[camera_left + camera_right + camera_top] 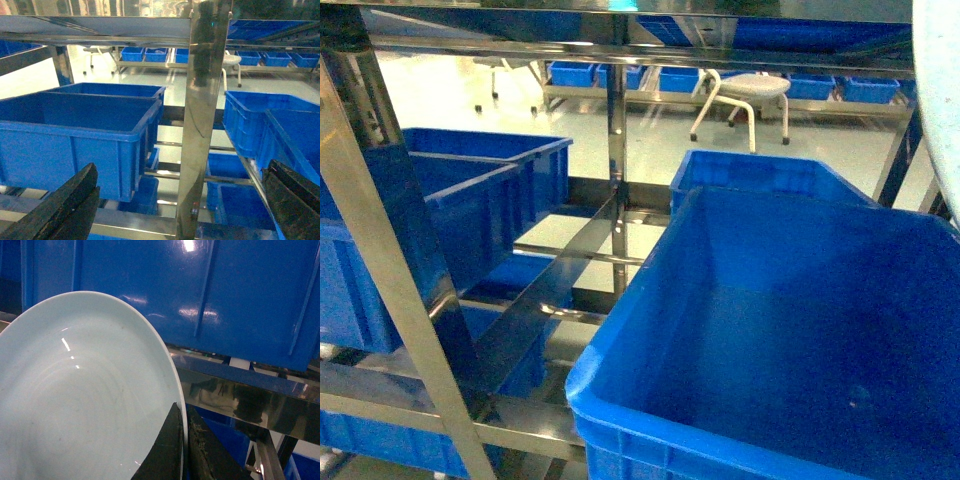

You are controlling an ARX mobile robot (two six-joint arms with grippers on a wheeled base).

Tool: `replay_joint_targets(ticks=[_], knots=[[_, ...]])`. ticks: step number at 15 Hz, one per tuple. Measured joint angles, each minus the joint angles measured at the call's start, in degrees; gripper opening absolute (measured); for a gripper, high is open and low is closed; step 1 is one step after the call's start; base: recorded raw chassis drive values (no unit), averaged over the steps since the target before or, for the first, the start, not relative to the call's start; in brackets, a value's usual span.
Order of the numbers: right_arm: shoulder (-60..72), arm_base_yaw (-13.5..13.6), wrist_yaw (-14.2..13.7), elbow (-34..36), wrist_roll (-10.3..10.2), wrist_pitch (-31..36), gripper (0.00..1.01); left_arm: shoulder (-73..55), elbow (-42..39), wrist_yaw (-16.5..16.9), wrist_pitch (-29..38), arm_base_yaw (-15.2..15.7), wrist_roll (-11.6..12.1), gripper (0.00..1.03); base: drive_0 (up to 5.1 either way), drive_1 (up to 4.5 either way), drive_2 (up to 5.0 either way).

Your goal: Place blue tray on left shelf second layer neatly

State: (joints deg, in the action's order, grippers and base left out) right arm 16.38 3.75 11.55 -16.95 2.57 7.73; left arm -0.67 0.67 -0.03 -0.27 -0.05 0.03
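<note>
Blue tray [80,400] sits pinched at its rim in the right claw [184,450], below a dark-blue crate [200,290]; left claw [170,205] is spread wide.

Crates [790,330] sit on rack tiers [550,290]; stool [752,95] behind.

1. All views have a cold blue tint and are slightly soft.
2. The pale floor [650,140] behind the shiny stainless-steel rack [617,160] is very bright, nearly washed out.
3. Small white glare spots sit on the pale sky-blue round plastic dish [75,400] and the deep dark-blue plastic crate [200,290].
</note>
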Motion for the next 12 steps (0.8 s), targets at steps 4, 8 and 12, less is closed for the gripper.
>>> replay_joint_targets(ticks=[4,8,12], knots=[[0.0,0.0,0.0,0.0,0.0,0.0,0.02,0.0,0.0,0.0,0.0,0.0,0.0,0.98,0.0,0.0,0.0],[0.0,0.0,0.0,0.0,0.0,0.0,0.02,0.0,0.0,0.0,0.0,0.0,0.0,0.98,0.0,0.0,0.0],[0.0,0.0,0.0,0.0,0.0,0.0,0.02,0.0,0.0,0.0,0.0,0.0,0.0,0.98,0.0,0.0,0.0]])
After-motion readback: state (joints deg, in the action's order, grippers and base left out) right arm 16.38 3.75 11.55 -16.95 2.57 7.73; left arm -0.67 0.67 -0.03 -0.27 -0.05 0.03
